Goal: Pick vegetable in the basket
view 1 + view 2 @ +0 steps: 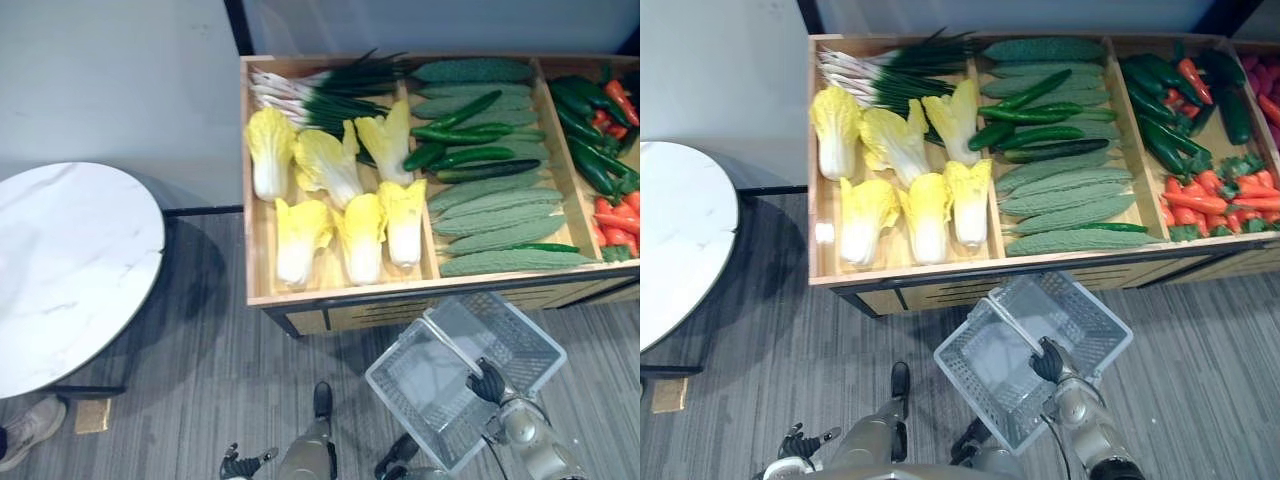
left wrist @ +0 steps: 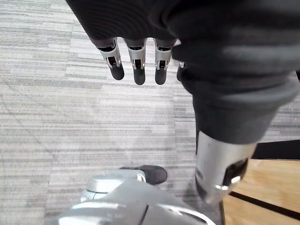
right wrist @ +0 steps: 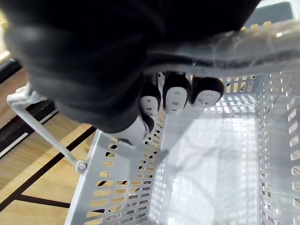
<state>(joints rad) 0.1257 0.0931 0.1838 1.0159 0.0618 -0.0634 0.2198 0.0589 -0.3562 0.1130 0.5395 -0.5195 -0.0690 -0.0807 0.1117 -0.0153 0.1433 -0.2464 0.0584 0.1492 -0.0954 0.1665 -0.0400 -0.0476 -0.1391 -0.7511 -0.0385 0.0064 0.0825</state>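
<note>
My right robot hand (image 1: pixel 487 383) is clenched around the pale handle (image 1: pixel 450 342) of the grey plastic mesh basket (image 1: pixel 520 345); my right wrist view shows the fingers (image 3: pixel 176 96) curled over it. The basket hangs just in front of the partitioned wooden crate (image 1: pixel 340 292), above the grey striped floor (image 1: pixel 200 380). The vegetables lie in the crate: yellow-white leafy cabbages (image 1: pixel 330 215) on my left, dark green cucumbers (image 1: pixel 465 135) and bumpy pale green gourds (image 1: pixel 500 215) in the middle compartment. My left robot hand (image 1: pixel 240 463) hangs low near the floor, released, its fingers (image 2: pixel 136 65) straight and holding nothing.
</note>
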